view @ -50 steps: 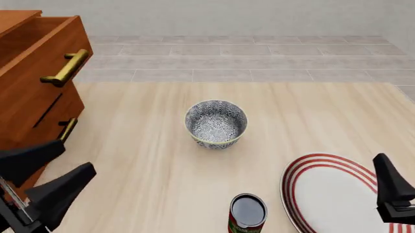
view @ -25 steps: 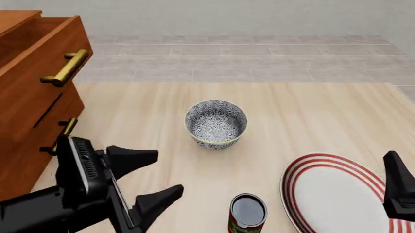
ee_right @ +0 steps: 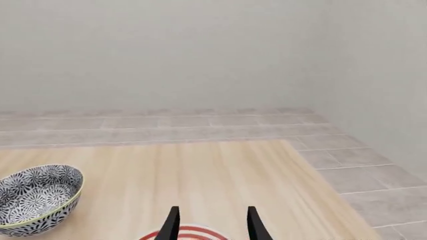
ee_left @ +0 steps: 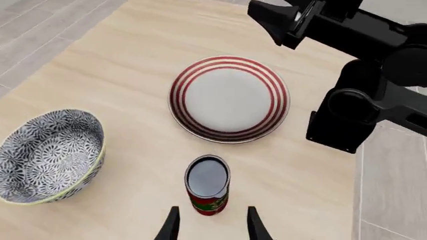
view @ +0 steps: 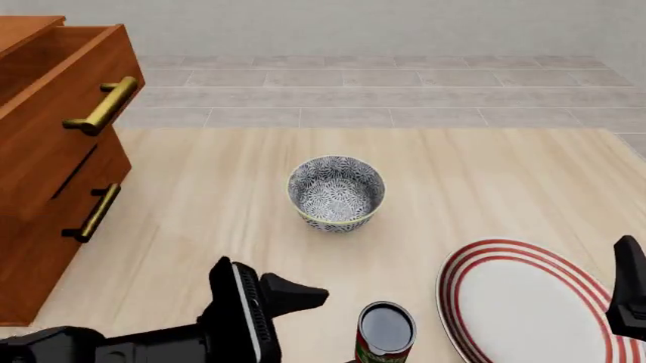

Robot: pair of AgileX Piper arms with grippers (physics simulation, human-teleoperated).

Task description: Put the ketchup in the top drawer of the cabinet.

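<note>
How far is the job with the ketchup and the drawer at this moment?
Done: the top drawer stands open. In hand: the open left gripper faces the ketchup without gripping it. Left: grasp it, carry it to the drawer, release inside.

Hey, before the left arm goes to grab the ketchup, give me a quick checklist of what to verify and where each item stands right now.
1. Top drawer pulled open: ok.
2. Ketchup standing upright on the table: ok.
3. Left gripper open: ok, both fingers apart.
4. Left gripper lined up with the ketchup: ok, it sits just ahead of the gap between the fingers.
5. Bowl and plate apart from the ketchup: ok, neither touches it.
6. Right gripper out of the way: ok, it hangs over the plate's side, open and holding nothing.
</note>
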